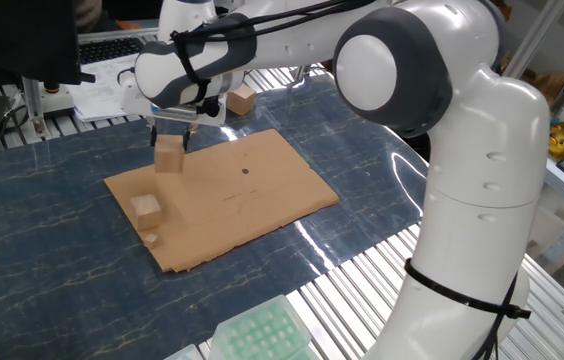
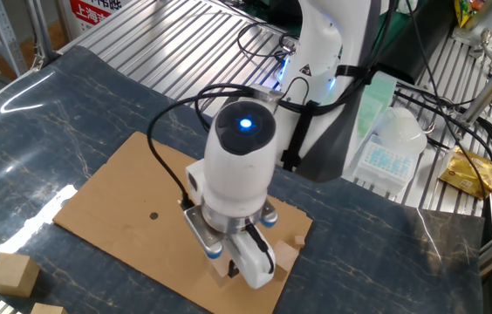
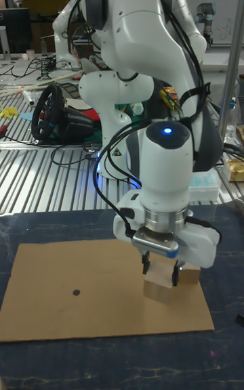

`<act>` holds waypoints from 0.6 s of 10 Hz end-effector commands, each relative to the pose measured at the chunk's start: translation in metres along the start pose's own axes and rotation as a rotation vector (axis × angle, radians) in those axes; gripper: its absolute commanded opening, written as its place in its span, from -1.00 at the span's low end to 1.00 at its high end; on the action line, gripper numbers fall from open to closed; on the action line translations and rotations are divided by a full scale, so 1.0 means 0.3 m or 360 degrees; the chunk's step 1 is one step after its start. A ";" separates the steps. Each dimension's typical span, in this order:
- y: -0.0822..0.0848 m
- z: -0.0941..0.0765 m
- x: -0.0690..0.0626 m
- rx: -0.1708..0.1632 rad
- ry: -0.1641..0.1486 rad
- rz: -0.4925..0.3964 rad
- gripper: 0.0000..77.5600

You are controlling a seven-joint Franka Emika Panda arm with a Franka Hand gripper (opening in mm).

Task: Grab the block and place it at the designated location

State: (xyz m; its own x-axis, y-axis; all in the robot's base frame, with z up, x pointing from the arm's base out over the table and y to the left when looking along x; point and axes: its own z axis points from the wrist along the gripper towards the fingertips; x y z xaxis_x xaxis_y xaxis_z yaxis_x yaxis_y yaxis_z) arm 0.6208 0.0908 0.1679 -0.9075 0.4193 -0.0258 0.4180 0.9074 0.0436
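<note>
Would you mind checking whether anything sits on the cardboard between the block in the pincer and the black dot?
Nothing visible does. The pincer holds the block, and the cardboard between it and the black dot is bare.

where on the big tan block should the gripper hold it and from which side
On two opposite upright faces near the top, coming straight down from above. The block is a plain cube held above the cardboard sheet, so its parallel sides suit the gripper, whose fingers already straddle it that way.
</note>
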 end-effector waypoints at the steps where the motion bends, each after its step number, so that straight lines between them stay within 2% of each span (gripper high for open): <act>1: -0.061 -0.012 -0.033 0.0004 0.0013 -0.0102 -0.95; 2: -0.086 -0.015 -0.041 0.0006 0.0013 -0.0127 -0.95; 5: -0.224 -0.021 -0.081 0.0007 0.0014 -0.0249 -0.95; 6: -0.229 -0.021 -0.082 0.0008 0.0015 -0.0252 -0.95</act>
State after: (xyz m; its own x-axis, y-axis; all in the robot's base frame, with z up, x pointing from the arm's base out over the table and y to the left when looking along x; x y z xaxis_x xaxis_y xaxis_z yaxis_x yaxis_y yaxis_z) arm 0.6191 0.0766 0.1661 -0.9288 0.3703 -0.0148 0.3696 0.9285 0.0362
